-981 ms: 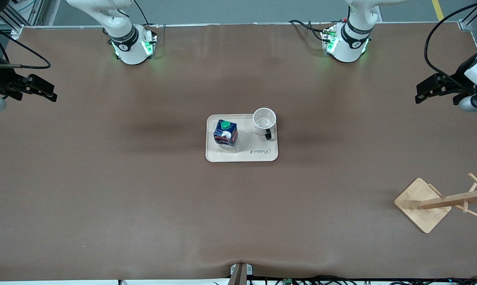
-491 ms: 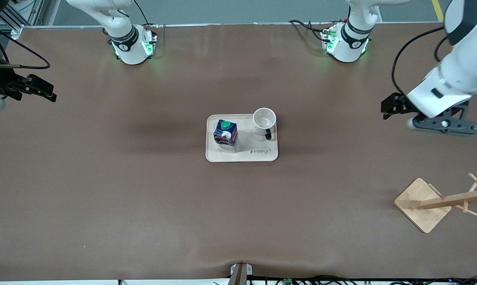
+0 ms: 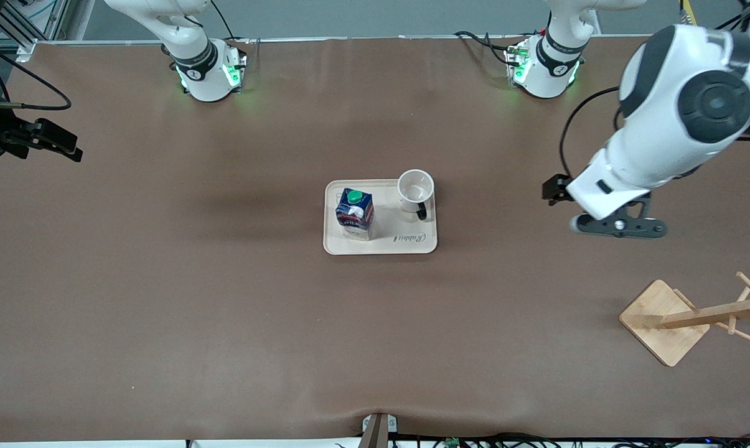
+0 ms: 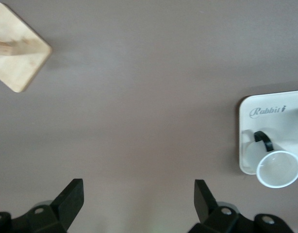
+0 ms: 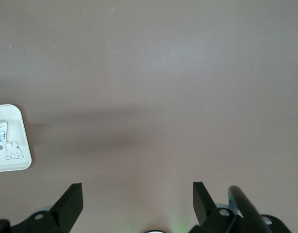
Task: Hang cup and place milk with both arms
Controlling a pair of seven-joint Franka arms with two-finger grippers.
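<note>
Tray [image 3: 412, 246]: cream, flat on the brown table [image 3: 225, 298], near the middle between the two arms' ends.
Milk [image 3: 354, 213]: upright on the tray, at the part toward the right arm's end, green cap up.
Cup [image 3: 416, 191]: upright on the same tray, mouth up, at the corner toward the left arm's end and farther from the front camera than the milk; black handle points toward the front camera. The two stand apart.
Rack [image 3: 692, 320]: wooden stand on a square base, near the left arm's end of the table, nearer the front camera than the tray and well apart from it.
Left gripper [image 4: 138, 204]: in the air over bare table between the tray and the rack; jaws wide apart, nothing between them. Its wrist view shows the cup [image 4: 277, 167], the tray's edge [image 4: 246, 127] and the rack's base [image 4: 18, 53].
Right gripper [image 5: 137, 200]: over bare table at the right arm's end, well apart from the tray; jaws wide apart and empty. In the front view only a dark part of it shows at the edge, so its exact pose is hard to tell there.
</note>
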